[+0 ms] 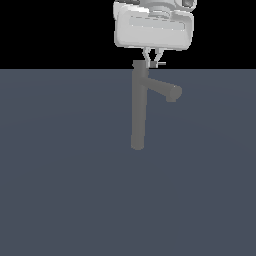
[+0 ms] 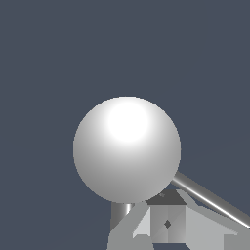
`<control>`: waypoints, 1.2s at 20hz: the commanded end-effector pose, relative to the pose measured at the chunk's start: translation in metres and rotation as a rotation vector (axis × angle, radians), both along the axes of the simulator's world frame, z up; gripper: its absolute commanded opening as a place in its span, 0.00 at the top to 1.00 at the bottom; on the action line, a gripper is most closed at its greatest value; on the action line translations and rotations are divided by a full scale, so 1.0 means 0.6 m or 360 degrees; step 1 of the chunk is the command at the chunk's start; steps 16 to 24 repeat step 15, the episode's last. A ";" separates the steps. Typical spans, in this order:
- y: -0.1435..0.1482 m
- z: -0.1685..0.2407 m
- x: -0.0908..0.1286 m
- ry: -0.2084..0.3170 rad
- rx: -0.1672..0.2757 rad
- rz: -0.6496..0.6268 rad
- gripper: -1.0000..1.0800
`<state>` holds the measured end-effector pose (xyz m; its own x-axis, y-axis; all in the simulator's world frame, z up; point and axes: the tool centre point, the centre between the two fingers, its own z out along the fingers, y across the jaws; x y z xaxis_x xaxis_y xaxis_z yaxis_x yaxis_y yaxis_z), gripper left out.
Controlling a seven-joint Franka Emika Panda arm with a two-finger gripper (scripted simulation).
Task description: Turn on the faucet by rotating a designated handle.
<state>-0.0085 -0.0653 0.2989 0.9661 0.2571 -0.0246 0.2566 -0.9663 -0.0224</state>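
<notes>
Here, the gripper (image 1: 152,59) is positioned directly above the faucet (image 1: 138,107) top.
The fingers are seen narrowly set, converging beside the handle (image 1: 159,64); contact cannot be confirmed. The handle's long axis is horizontal, projecting toward the exterior view's right, above the angled spout (image 1: 162,89).

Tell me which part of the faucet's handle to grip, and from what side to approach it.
Grip the handle, the thin pin jutting sideways from the faucet top, near its outer end, away from the cap. Come from above, where the gripper hangs, fingers either side: the pin lies level, and the thick spout below blocks coming from under it.
</notes>
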 end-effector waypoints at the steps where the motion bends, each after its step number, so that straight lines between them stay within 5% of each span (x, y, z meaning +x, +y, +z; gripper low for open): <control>1: -0.010 0.000 0.021 -0.0020 -0.0009 -0.0010 1.00; 14: -0.049 0.002 0.087 -0.0045 -0.0025 -0.0058 1.00; 24: -0.049 0.002 0.087 -0.0045 -0.0025 -0.0058 1.00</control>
